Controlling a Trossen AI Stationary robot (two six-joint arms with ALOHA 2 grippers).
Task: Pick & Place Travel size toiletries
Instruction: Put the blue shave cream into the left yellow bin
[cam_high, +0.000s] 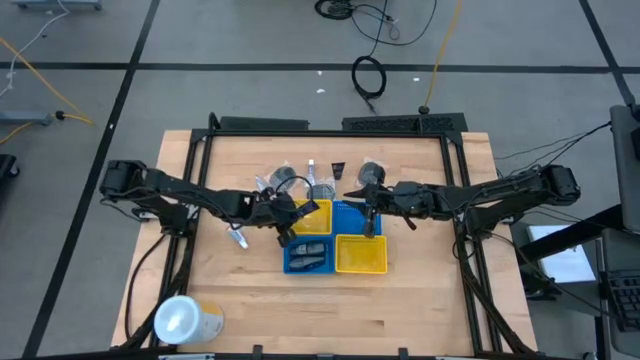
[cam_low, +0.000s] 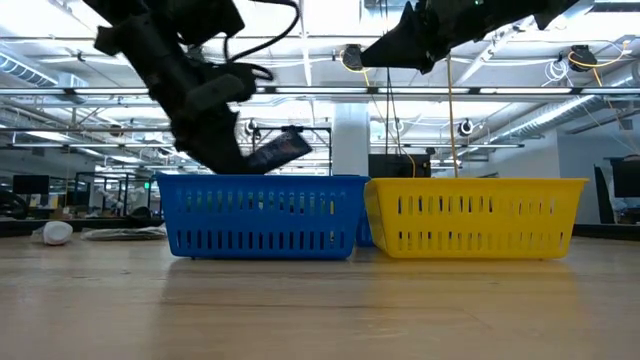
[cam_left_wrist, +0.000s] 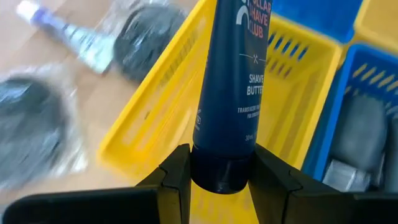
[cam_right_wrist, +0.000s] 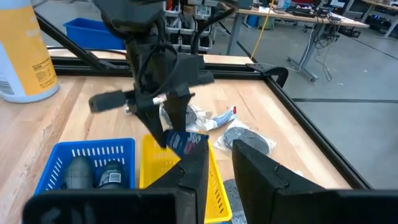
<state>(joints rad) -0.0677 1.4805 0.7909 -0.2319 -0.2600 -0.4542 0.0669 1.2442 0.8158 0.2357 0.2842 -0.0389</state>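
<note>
My left gripper (cam_high: 287, 226) is shut on a dark navy tube (cam_left_wrist: 231, 81) with a black cap, above the left rim of the far yellow tray (cam_high: 316, 214). In the low view the tube (cam_low: 277, 152) hangs above the trays' rims. My right gripper (cam_right_wrist: 217, 169) hovers open and empty, high over the far blue tray (cam_high: 350, 216). The near blue tray (cam_high: 307, 257) holds dark items. More toiletries lie on the table beyond the trays: wrapped dark round pieces (cam_high: 283, 181) (cam_high: 372, 172), a white tube (cam_high: 312, 166), a small dark bottle (cam_high: 339, 168). My left gripper pinches the tube's black cap end (cam_left_wrist: 221, 175) between its two fingers. The fingers slant down from the table's left side, and the tube runs on past them along their line. The tube is lifted clear, tilted, with its flat end over the yellow tray.
A near yellow tray (cam_high: 361, 255) completes the square of four trays. A small tube (cam_high: 238, 239) lies on the table left of my left gripper. A large white-topped yellow cylinder (cam_high: 187, 320) lies at the near left corner. Bare wood shows along the near edge.
</note>
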